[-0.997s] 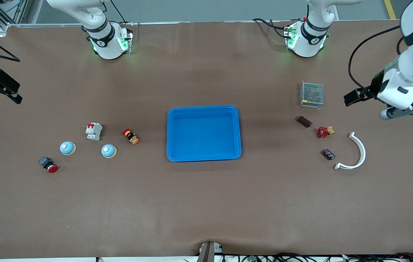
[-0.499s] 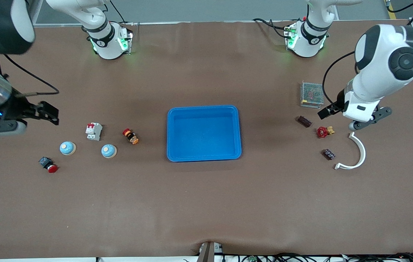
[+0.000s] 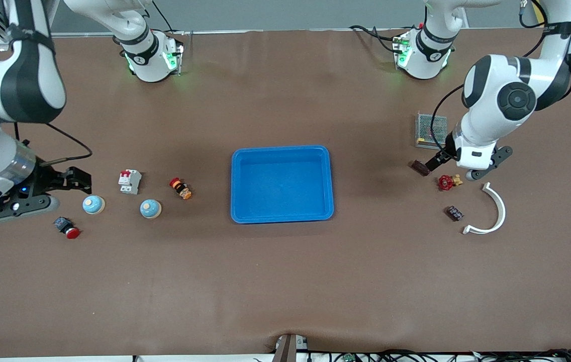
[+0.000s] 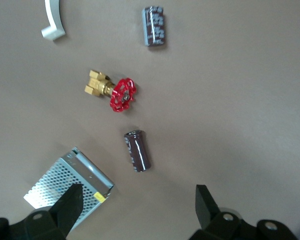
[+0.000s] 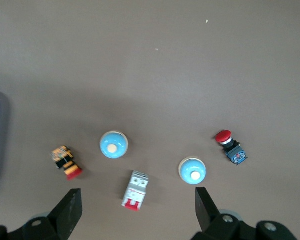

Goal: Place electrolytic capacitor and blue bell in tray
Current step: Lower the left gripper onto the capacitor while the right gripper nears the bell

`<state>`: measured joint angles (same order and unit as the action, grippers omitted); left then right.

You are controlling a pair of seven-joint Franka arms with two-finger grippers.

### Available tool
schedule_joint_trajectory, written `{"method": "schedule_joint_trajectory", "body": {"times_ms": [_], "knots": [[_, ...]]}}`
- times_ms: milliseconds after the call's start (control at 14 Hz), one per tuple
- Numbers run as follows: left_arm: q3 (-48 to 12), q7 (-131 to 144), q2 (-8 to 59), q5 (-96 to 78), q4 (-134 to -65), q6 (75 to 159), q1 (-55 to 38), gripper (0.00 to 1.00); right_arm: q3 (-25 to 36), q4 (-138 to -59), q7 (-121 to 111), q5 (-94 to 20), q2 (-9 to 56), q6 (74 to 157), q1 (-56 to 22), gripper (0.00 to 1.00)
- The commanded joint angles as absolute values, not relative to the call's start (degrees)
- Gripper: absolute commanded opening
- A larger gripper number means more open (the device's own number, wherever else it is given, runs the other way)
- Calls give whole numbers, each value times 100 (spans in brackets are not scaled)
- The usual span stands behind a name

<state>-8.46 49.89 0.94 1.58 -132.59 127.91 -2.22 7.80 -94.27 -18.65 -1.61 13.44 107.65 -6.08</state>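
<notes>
The bright-blue tray sits empty mid-table. A brown electrolytic capacitor lies toward the left arm's end, also in the left wrist view. A second, darker capacitor lies nearer the front camera. Two blue bells stand toward the right arm's end, also in the right wrist view. My left gripper hangs open and empty over the table beside the brown capacitor. My right gripper hangs open and empty above the table, close to the circuit breaker.
A grey mesh box, a red-handled valve and a white curved piece lie around the capacitors. The circuit breaker, an orange-black switch and a red push button lie around the bells.
Both arms have swung in from the table's ends. The left gripper has come over the brown capacitor's area, the right gripper over the bells' area. No object has moved.
</notes>
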Motion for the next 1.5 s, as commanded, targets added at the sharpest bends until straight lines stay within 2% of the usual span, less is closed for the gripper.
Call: {"method": "schedule_joint_trajectory", "body": {"times_ms": [0, 214, 499, 570, 712, 997, 1282, 1425], "knots": [[-923, 5448, 315, 158, -13517, 13331, -229, 96, 738, -9500, -2862, -343, 1476, 10933, -212, 100], [-932, 5493, 562, 167, -13675, 13684, -185, 91, 738, -10009, -3908, -352, 1468, 11468, 122, 100], [-923, 5634, 887, 176, -13790, 13887, -167, 90, 729, -10555, -4377, -465, 1468, 11795, 412, 100], [-914, 5642, 957, 184, -13816, 13887, -158, 90, 738, -10660, -4525, -570, 1468, 11838, 430, 100], [-888, 5677, 1211, 185, -13782, 13895, -149, 83, 738, -10923, -4728, -571, 1468, 12154, 474, 100], [-879, 5818, 1441, 237, -13799, 14089, -141, 81, 738, -11494, -4965, -580, 1468, 12733, 475, 100], [-879, 5845, 1617, 237, -13781, 14290, -79, 75, 747, -11681, -5430, -571, 1634, 13078, 492, 100], [-870, 5845, 1722, 237, -13781, 14422, -79, 67, 747, -11672, -5641, -519, 1783, 13200, 518, 100]]}}
